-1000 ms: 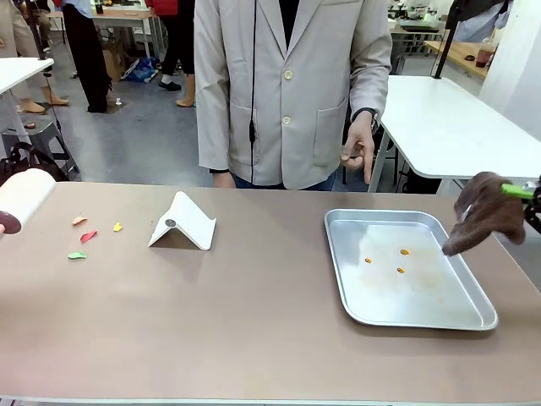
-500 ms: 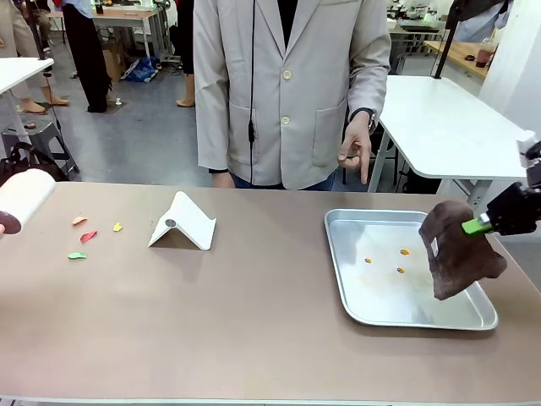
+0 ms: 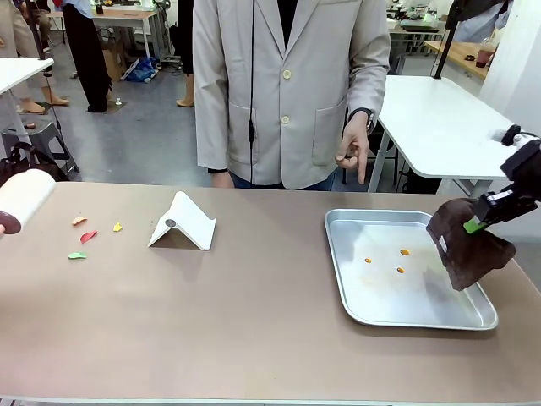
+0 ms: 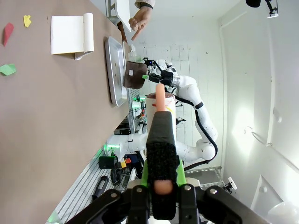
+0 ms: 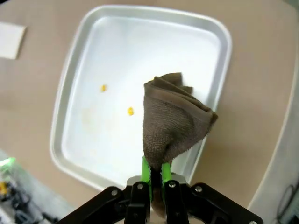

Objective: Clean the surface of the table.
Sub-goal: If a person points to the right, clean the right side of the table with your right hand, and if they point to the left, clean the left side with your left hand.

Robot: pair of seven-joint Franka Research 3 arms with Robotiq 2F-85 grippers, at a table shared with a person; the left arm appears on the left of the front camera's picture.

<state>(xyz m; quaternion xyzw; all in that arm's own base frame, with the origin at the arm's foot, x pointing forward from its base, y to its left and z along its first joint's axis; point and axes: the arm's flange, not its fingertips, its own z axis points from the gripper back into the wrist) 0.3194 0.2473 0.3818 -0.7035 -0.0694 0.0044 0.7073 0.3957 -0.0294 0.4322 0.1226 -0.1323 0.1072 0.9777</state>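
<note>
I see my left tool (image 4: 162, 177) clamped on the lint roller (image 3: 24, 198) far left of the tray (image 3: 380, 213), presumably for the coloured scraps (image 3: 88, 236) on the surface (image 3: 254, 313) beneath the tray, and my right tool (image 3: 473, 225) pinching the brown cloth (image 3: 469, 254) above the tray's right rim, probably for wiping.

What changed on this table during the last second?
The right gripper, shut on the brown cloth, swung in from the right edge of the table and now hangs it over the right side of the metal tray. The person's hand kept pointing downward. The orange crumbs, white folded card, coloured scraps and the white roller in the left gripper stayed put.
</note>
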